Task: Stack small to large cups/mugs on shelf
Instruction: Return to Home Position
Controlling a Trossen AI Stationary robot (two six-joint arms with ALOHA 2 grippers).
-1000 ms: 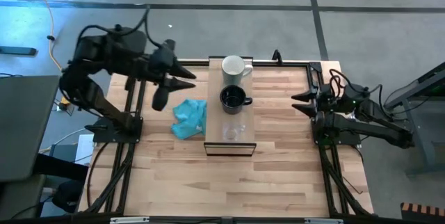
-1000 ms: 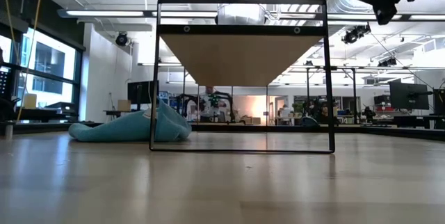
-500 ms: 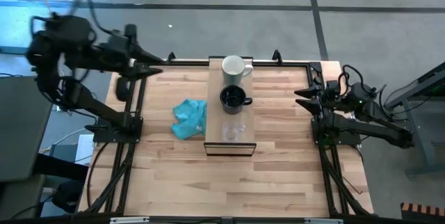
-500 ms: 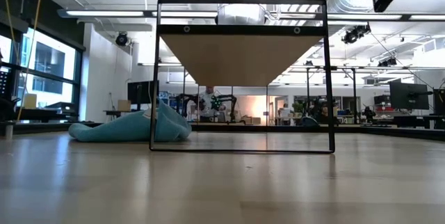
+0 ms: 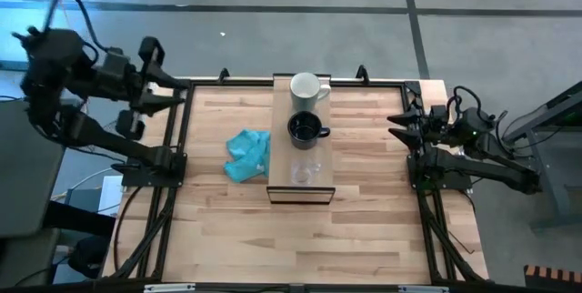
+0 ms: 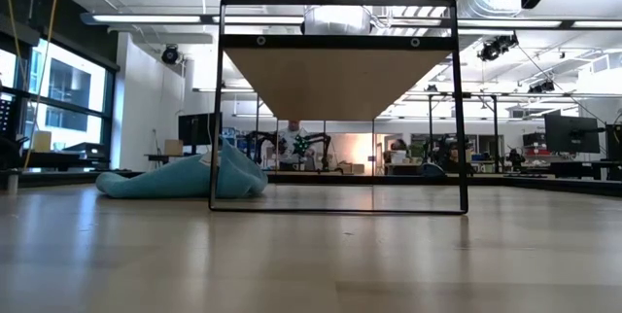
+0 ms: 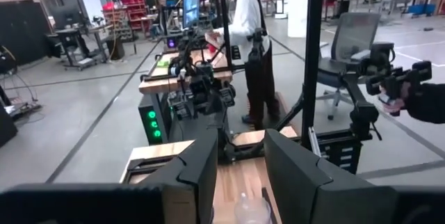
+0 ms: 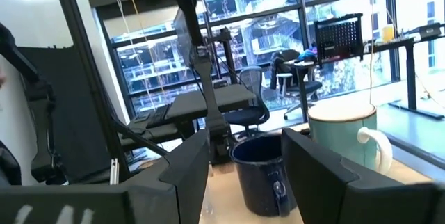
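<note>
The shelf (image 5: 301,147) stands at the table's middle. On it stand, each on its base, a pale teal mug with a white handle (image 5: 307,88) at the far end, a black mug (image 5: 305,130) in the middle and a clear glass cup (image 5: 305,171) at the near end. My left gripper (image 5: 179,94) hovers open at the table's far left corner, well away from the shelf, pointing level toward it (image 7: 240,175). My right gripper (image 5: 396,126) waits open at the right edge; both mugs, black (image 8: 261,175) and teal (image 8: 344,140), lie ahead of its fingers (image 8: 243,175).
A crumpled teal cloth (image 5: 248,154) lies on the table just left of the shelf. The shelf's thin black frame (image 6: 216,109) holds it high above the table. Beyond the table a person (image 7: 243,36) stands at a workbench, and a hand (image 7: 410,92) shows at one side.
My left gripper has drawn back from beside the shelf toward the table's left edge, rising slightly, and stays open with nothing in it. My right gripper has tipped up a little. The cups and the cloth have kept still.
</note>
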